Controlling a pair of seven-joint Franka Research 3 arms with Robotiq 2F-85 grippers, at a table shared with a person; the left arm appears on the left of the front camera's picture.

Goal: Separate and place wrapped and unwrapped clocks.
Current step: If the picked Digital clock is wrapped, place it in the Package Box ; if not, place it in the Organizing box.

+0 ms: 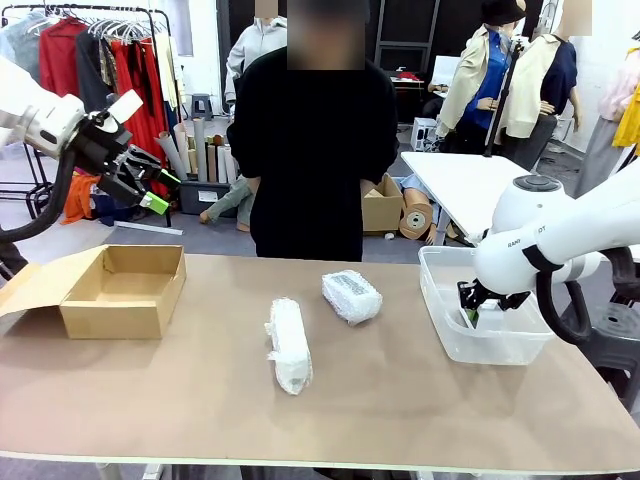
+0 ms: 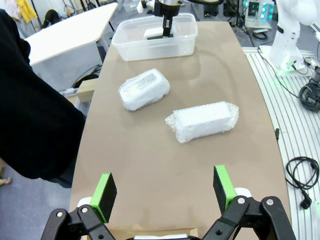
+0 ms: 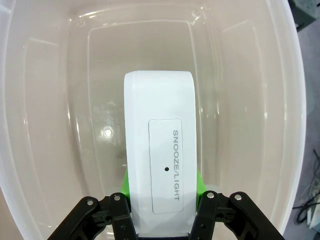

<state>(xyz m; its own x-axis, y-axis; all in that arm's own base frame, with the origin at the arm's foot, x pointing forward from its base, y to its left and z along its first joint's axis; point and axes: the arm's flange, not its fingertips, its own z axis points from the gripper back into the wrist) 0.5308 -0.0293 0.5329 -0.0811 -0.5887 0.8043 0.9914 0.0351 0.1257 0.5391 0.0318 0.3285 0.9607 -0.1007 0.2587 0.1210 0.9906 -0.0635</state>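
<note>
The bare white clock (image 3: 159,165) is grasped by the right jaws inside the clear tub (image 3: 280,100). The left jaws are released. The long wrapped clock (image 2: 202,121) and the squat wrapped clock (image 2: 144,89) are seen apart on the surface (image 2: 150,165).

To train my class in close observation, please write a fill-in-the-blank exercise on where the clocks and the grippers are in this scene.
1. The right gripper holds the bare white clock, printed SNOOZE/____, inside the clear tub.
2. ____ wrapped bundles lie on the table.
3. The left gripper hangs with jaws ____.
4. The cardboard box sits at the robot's ____ side.
Missing words: LIGHT; two; open; left.
</note>
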